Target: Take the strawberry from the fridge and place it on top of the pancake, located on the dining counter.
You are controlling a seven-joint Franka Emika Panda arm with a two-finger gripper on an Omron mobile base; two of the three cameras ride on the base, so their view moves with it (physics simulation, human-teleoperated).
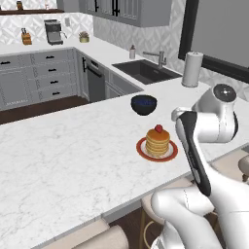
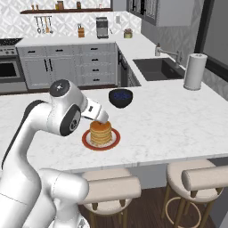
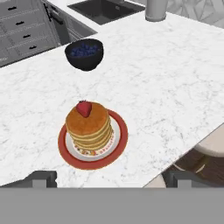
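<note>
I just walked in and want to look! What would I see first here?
First, the pancake on its red plate on the white dining counter, with a red strawberry resting on top. Just beyond it sits a dark bowl. The robot's open hand hovers beside the stack.

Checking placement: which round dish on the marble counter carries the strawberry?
The red-orange plate with the pancake; the strawberry sits on top. The dark blue bowl holds dark contents.

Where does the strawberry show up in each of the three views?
Left base view: strawberry tops the pancake, right of centre.
Right base view: I cannot make it out on the stack.
Hand view: left of centre, at the stack's far edge.
Shared landmark: dark blue bowl behind the plate.
</note>
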